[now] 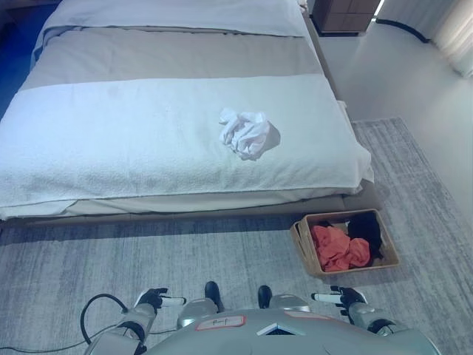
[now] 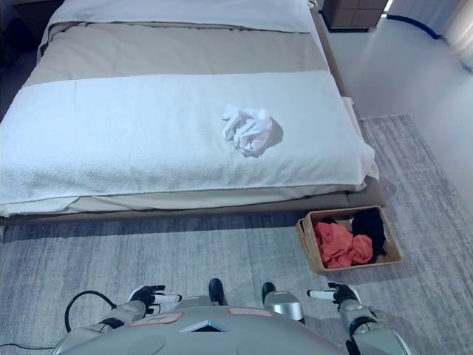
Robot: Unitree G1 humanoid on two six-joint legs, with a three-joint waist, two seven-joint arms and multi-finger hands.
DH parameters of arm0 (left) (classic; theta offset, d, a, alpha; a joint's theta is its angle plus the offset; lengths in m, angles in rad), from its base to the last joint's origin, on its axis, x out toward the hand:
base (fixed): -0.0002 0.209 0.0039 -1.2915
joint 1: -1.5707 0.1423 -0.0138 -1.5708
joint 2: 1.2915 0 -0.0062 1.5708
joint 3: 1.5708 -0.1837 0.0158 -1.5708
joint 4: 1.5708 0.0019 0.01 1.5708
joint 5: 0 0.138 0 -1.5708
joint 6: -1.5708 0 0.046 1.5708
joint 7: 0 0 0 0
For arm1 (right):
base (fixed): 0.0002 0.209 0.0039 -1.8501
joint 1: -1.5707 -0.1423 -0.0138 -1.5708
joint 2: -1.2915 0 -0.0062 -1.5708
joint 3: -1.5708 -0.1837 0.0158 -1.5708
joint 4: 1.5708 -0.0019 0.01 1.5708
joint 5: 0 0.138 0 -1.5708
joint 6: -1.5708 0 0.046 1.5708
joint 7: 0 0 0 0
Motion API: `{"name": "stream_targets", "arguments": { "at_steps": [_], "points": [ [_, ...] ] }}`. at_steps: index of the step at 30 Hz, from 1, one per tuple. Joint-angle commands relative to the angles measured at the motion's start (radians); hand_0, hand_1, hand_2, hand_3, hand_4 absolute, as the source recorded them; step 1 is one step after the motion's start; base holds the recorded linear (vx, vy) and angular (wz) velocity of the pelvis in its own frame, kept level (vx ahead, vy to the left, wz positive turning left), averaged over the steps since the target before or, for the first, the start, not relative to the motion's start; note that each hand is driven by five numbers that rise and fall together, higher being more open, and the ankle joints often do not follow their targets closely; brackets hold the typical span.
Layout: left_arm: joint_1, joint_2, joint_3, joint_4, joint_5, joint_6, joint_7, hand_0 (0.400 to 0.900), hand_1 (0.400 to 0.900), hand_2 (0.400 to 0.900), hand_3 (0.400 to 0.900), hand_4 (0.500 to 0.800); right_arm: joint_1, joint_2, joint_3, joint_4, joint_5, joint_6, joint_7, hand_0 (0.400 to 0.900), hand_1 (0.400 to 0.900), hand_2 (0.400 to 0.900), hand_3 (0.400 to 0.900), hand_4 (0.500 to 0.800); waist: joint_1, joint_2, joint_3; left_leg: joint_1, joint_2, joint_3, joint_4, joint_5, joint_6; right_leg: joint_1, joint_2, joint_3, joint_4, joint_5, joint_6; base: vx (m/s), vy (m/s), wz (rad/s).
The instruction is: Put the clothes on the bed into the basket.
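Here, a big bed (image 1: 170, 133) fills most of the view, and it stands on a grey rug (image 1: 222, 259). A wide white blanket (image 1: 111, 140) lies across the near part of the bed, with a tan cover (image 1: 170, 55) behind it and a white pillow part (image 1: 177, 15) at the far end. One piece of clothing is on the bed: a white cloth (image 1: 244, 133), all scrunched up in a ball, lying on the white blanket a bit to the right of the middle. On the rug, just beside the near right corner of the bed, sits a brown basket (image 1: 303, 248). Inside the basket there is a red cloth (image 1: 338, 248) on the left side and a black cloth (image 1: 367, 229) on the right side, and the two touch each other. The left robot hand (image 1: 154, 299) is low at the bottom of the view, over the rug, with its fingers straight and pointing to the right, and it holds nothing. The right robot hand (image 1: 341, 297) is low on the other side, just in front of the basket and not touching it, with its fingers straight and pointing to the left, and it holds nothing too. Both robot hands are well apart from the white cloth on the bed. A dark wooden cabinet (image 1: 340, 16) stands at the far right, next to the head of the bed.
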Motion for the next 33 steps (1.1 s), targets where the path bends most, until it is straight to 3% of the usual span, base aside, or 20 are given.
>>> {"name": "stream_targets", "arguments": {
  "at_steps": [1, 27, 33],
  "points": [
    [-0.063, 0.022, 0.010, 0.047, -0.019, -0.004, 0.005, 0.900, 0.900, 0.900, 0.900, 0.800, -0.044, -0.015, 0.022, 0.027, -0.005, -0.010, -0.012, 0.900, 0.900, 0.900, 0.900, 0.800, 0.026, -0.002, 0.023, 0.060, 0.028, 0.044, 0.006, -0.103, -0.040, -0.032, -0.042, -0.038, 0.004, -0.006, 0.057, 0.00, 0.000, 0.00],
    [-0.069, 0.022, 0.005, 0.048, -0.021, -0.004, -0.003, 0.900, 0.900, 0.900, 0.900, 0.800, -0.047, -0.017, 0.027, 0.035, -0.007, -0.008, -0.005, 0.900, 0.900, 0.900, 0.900, 0.800, 0.027, 0.001, 0.024, 0.063, 0.031, 0.035, 0.006, -0.105, -0.044, -0.024, -0.039, -0.048, 0.005, -0.017, 0.053, 0.00, -0.004, 0.01],
    [-0.085, 0.037, -0.001, 0.031, -0.031, -0.004, 0.002, 0.900, 0.900, 0.900, 0.900, 0.800, -0.052, -0.025, 0.020, 0.023, 0.000, -0.006, -0.010, 0.900, 0.900, 0.900, 0.900, 0.800, 0.022, 0.005, 0.045, 0.035, 0.044, 0.023, 0.048, -0.106, -0.049, -0.047, -0.033, -0.046, 0.064, -0.051, 0.035, -0.01, -0.061, 0.14]
  ]
}}
